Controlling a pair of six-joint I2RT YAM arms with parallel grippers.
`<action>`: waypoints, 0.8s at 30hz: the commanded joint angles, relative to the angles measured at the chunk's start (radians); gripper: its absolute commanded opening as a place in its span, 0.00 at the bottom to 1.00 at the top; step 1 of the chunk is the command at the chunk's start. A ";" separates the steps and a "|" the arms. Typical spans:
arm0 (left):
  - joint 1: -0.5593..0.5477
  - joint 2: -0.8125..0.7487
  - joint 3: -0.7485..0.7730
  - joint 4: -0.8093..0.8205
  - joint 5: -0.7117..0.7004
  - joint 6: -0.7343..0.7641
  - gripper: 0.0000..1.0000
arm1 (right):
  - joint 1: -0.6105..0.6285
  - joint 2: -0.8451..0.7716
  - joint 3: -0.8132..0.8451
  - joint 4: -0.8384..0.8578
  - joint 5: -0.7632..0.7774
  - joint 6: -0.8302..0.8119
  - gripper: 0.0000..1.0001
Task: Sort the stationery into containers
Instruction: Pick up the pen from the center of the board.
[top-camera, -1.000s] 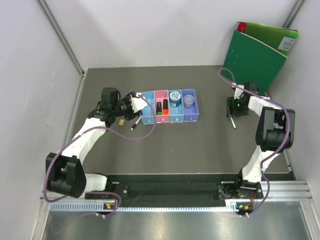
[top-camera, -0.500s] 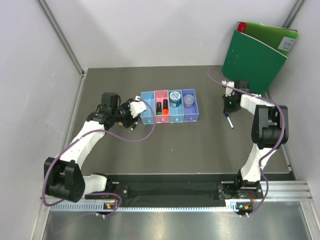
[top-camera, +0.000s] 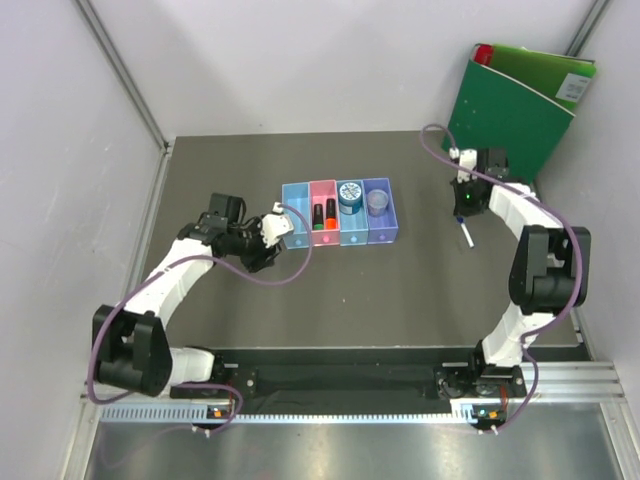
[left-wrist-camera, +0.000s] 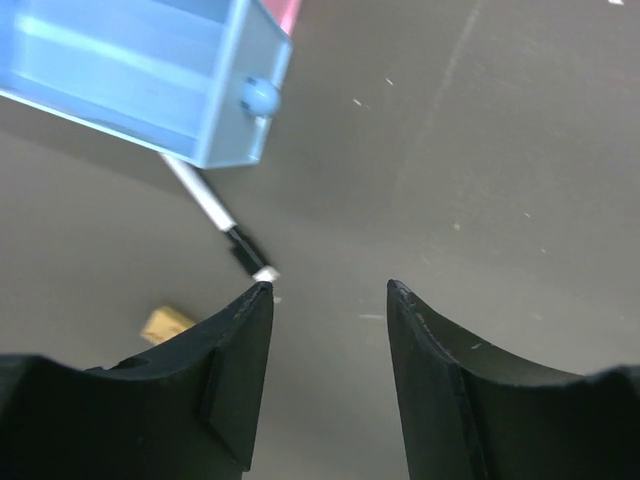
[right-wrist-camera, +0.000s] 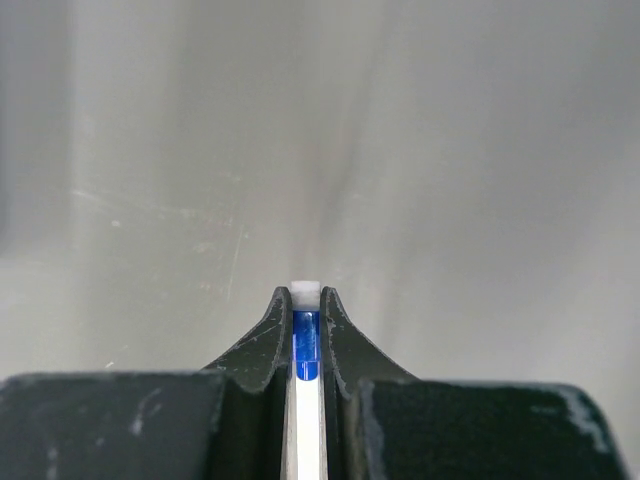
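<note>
The right hand (right-wrist-camera: 305, 300) is pinched tight on a thin white pen (right-wrist-camera: 305, 345) with a blue end, whose tip just pokes past the fingertips; the row of bins (top-camera: 298, 236) sits well apart from it. The left hand (left-wrist-camera: 328, 290) stands partly open and holds nothing. On the worktop (left-wrist-camera: 480, 150), a second white pen (left-wrist-camera: 205, 195) lies just ahead of one finger, its far end hidden behind a light blue bin (left-wrist-camera: 130, 80). A small tan piece (left-wrist-camera: 167, 325) lies beside that finger.
</note>
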 joint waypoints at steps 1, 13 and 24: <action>0.004 0.089 0.030 -0.066 0.019 -0.032 0.53 | 0.002 -0.107 0.148 -0.026 -0.004 -0.006 0.00; 0.019 0.247 0.045 0.148 -0.067 -0.124 0.49 | 0.004 -0.136 0.304 -0.069 -0.033 0.076 0.00; 0.037 0.261 0.016 0.271 -0.170 -0.174 0.48 | 0.005 -0.135 0.288 -0.052 -0.032 0.086 0.00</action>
